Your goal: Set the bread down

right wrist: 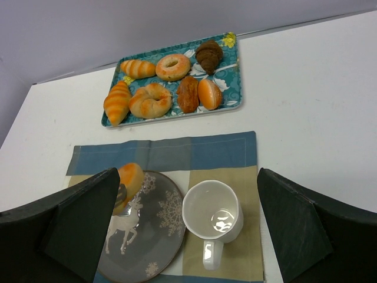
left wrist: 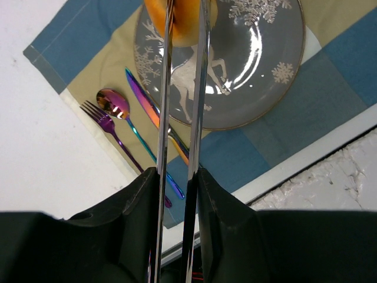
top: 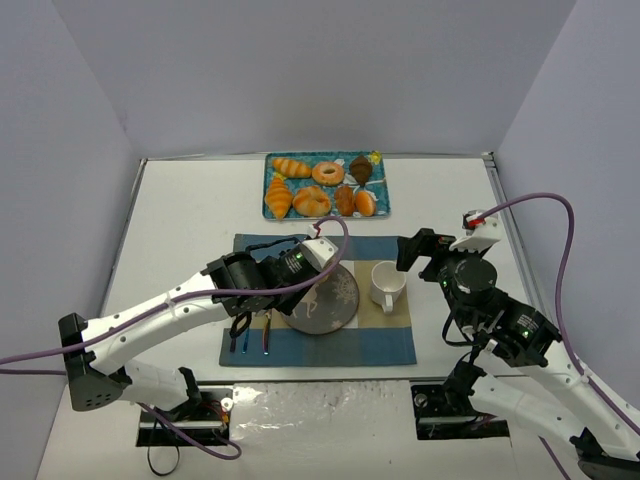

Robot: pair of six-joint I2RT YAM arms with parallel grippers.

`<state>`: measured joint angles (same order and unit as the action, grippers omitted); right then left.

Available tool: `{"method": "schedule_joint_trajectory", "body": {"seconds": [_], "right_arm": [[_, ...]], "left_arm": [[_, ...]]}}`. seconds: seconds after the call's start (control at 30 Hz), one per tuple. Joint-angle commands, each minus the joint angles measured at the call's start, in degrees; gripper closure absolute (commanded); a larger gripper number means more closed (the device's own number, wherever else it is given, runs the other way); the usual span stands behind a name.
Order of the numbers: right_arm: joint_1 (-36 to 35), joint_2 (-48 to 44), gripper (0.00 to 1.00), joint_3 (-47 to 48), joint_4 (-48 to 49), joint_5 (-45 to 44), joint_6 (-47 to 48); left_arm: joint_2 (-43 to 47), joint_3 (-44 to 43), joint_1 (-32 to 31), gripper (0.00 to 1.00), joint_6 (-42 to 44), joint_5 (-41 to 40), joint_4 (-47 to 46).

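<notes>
Pinched between the long steel fingers [left wrist: 165,118] of the left gripper [top: 318,258]: the bread [left wrist: 184,26], a glossy golden-orange bun, squeezed from both sides. Held over the left part of the grey reindeer plate [left wrist: 259,65]; cannot tell whether touching it or just above. Parked beside the white cup [right wrist: 212,215], the right gripper [top: 425,252], jaws spread wide and holding nothing.

Probably light and soft, springy like a bakery roll, so likely to dent a little under such thin blades. Shiny crust perhaps slightly slick against polished metal. Best taken across the rounded body, on opposite sides, as here. Little danger of breaking; some chance of rolling or sliding on the smooth glazed plate once freed.

Just left of the plate, on the blue-and-tan placemat [left wrist: 330,71]: iridescent fork [left wrist: 103,121], spoon [left wrist: 115,105] and knife [left wrist: 147,103]. Well beyond, more pastries on the teal tray [right wrist: 232,71].
</notes>
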<state>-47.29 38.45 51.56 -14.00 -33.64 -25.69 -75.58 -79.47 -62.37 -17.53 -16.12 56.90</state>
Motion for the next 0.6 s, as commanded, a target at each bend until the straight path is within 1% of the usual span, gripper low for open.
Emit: {"method": "schedule_joint_trajectory", "body": {"seconds": [0.0,0.37,0.43,0.57], "right_arm": [[0.27,1.33,0.0,2.5,3.16,-2.28,0.2],[0.27,1.47,0.0,2.51,3.18,-2.4,0.47],[0.27,1.29,0.0,2.33,3.11,-2.4,0.39],[0.27,0.87,0.0,1.93,3.1,-2.4,0.29]], "left_arm": [[0.05,-0.26,-1.63,1.0,-2.72,0.62,-1.21],[-1.3,2.06,-3.01,1.0,-5.51,0.46,-1.31],[-1.58,2.46,-3.1,0.96,-5.83,0.39,-1.52],[-1.94,2.99,-3.36,0.91,-6.52,-0.13,-1.7]]}}
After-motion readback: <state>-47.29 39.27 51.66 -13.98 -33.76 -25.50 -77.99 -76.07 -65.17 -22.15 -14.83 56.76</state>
